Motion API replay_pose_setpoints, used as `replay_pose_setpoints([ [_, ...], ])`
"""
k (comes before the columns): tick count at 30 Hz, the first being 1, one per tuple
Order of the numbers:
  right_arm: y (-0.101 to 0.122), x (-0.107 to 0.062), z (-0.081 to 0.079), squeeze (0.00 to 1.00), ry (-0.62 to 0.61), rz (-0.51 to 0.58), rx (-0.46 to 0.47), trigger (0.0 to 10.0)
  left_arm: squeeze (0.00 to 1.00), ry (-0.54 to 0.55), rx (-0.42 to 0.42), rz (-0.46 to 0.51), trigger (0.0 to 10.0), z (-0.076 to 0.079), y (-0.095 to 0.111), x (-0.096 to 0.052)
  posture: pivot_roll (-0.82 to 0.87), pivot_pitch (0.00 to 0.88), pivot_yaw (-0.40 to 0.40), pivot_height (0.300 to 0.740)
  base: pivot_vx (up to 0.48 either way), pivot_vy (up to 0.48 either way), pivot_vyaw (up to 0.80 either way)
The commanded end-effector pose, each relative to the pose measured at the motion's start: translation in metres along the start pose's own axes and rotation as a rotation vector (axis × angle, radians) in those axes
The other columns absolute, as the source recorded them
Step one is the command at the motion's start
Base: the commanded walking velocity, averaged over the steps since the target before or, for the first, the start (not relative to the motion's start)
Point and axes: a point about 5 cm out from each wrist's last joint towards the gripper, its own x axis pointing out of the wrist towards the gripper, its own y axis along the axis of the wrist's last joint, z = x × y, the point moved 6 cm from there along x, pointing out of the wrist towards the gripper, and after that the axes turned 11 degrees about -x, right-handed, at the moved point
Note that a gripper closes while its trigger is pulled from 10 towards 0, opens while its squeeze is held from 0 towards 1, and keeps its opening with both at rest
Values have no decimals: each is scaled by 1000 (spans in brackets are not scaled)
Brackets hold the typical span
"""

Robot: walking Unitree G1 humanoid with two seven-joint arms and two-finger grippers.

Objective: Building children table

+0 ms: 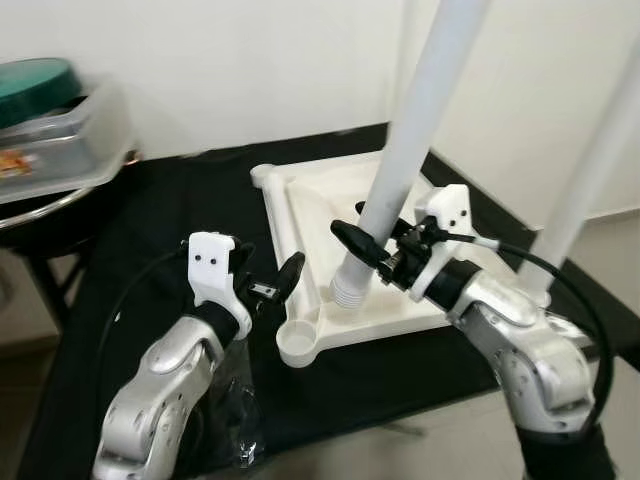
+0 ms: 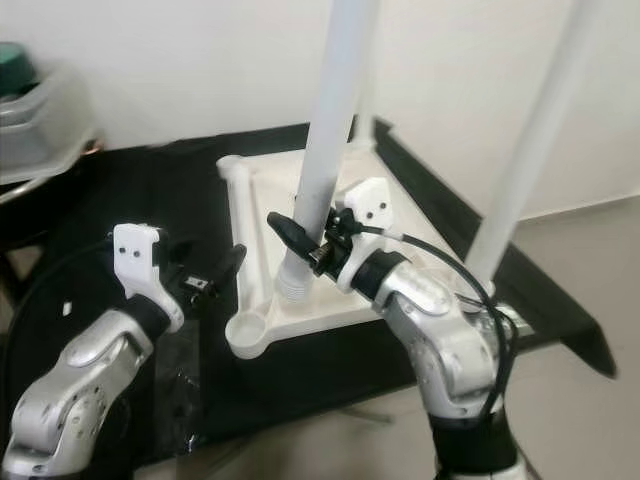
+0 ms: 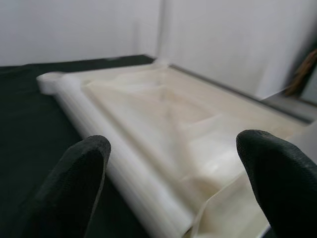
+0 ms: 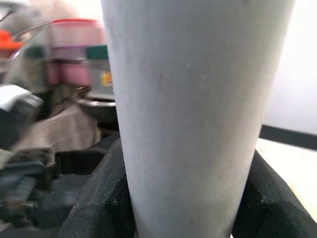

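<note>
While the white tabletop (image 1: 310,215) lies upside down on the black-covered table (image 1: 160,200), the right gripper (image 1: 368,240) pinches a white leg (image 1: 400,160) just above its threaded end, which hangs over the tabletop. The left gripper (image 1: 272,280) hovers beside the tabletop's left edge, fingers (image 3: 81,171) spread apart, holding nothing. Another leg (image 1: 590,170) stands at the far right corner.

Left arm: silver, bent at elbow, wrist raised; left gripper (image 1: 270,283) pointing forward, jaws spread apart, nothing between them. Right arm: silver, elbow bent, forearm angled inward; right gripper (image 1: 368,240) level, jaws closed against both sides of a white table leg (image 1: 400,165).
</note>
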Motion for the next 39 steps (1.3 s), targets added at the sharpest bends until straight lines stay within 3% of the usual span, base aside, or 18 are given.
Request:
replay_pose_setpoints([
  [1,0,-2,13,0,-26,-15,-25,10000,0,25,43,-33,10000,-6,-13,-4,52,84,2,740,0,0,0],
  [5,-1,-6,30,0,-79,-34,-46,10000,0,93,71,-61,10000,-20,-28,-12,50,97,6,740,0,0,0],
  [7,-1,-6,30,0,-79,-34,-46,10000,0,93,71,-61,10000,-20,-28,-12,50,97,6,740,0,0,0],
  [10,0,-7,31,0,-62,-28,-28,10000,0,190,84,-68,10000,-37,-37,-21,53,120,10,740,0,0,0],
  [12,0,-7,31,0,-62,-28,-28,10000,0,190,84,-68,10000,-37,-37,-21,53,120,10,740,0,0,0],
  [15,-4,-7,22,0,-7,-32,4,10000,0,249,77,-58,10000,-44,-39,-25,54,145,9,740,0,0,0],
  [19,2,-3,3,0,110,50,96,10000,0,298,56,-31,10000,-51,-39,-23,54,163,15,740,0,0,0],
  [21,11,-2,-25,0,305,100,100,10000,0,312,2,-11,10000,-53,-41,-23,48,181,22,740,0,0,0],
  [22,11,-2,-25,0,305,100,100,10000,0,312,2,-11,10000,-53,-41,-23,48,181,22,740,0,0,0],
  [24,17,-5,-36,0,427,109,78,10000,0,318,-9,10,10000,-53,-40,-24,54,193,21,740,0,0,0],
  [29,26,-11,-29,0,546,84,8,10000,0,336,7,24,10000,-55,-36,-26,59,217,10,740,0,0,0],
  [31,26,-11,-29,0,546,84,8,10000,0,336,7,24,10000,-55,-36,-26,59,217,10,740,0,0,0],
  [35,32,-5,-22,0,594,67,-82,10000,0,339,47,26,10000,-51,-34,-27,66,240,-6,740,0,480,0],
  [39,36,-2,-20,0,589,84,-88,10000,0,322,74,43,10000,-48,-31,-26,67,242,-4,740,0,240,0],
])
